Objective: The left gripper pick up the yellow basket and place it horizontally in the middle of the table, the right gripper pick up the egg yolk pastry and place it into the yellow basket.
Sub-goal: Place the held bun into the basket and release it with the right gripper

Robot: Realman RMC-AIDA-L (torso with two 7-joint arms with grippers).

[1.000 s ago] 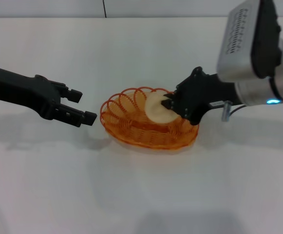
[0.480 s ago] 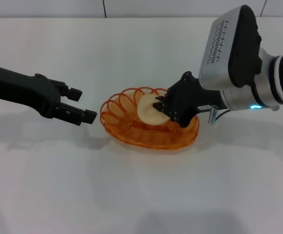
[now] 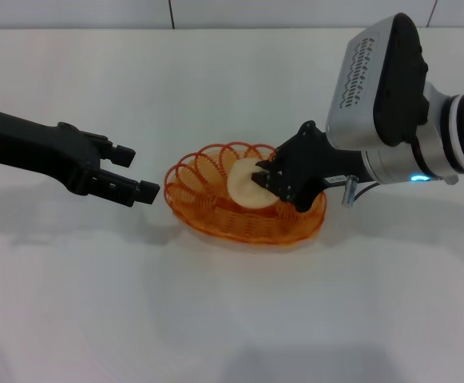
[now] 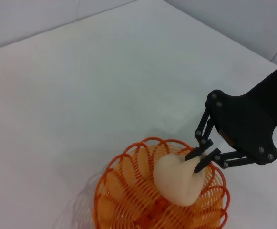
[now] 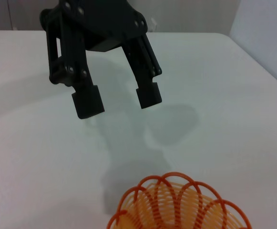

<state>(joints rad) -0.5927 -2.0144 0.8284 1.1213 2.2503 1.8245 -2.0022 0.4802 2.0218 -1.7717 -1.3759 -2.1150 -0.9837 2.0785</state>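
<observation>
My right gripper [image 3: 262,177] is closed on the egg yolk pastry [image 3: 246,184], holding it tilted inside the yellow basket [image 3: 243,206] above the base. My left gripper [image 3: 136,173] hovers just beside the basket's rim, fingers spread, holding nothing. No legible writing is visible.

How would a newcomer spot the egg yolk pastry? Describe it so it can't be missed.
Start at the white table and find the yellow basket near its middle, an orange-yellow wire oval. Over the basket's right half, the right gripper is shut on the egg yolk pastry. It is the only smooth, pale beige, rounded lump there; the left gripper hangs open and empty beside the basket.
</observation>
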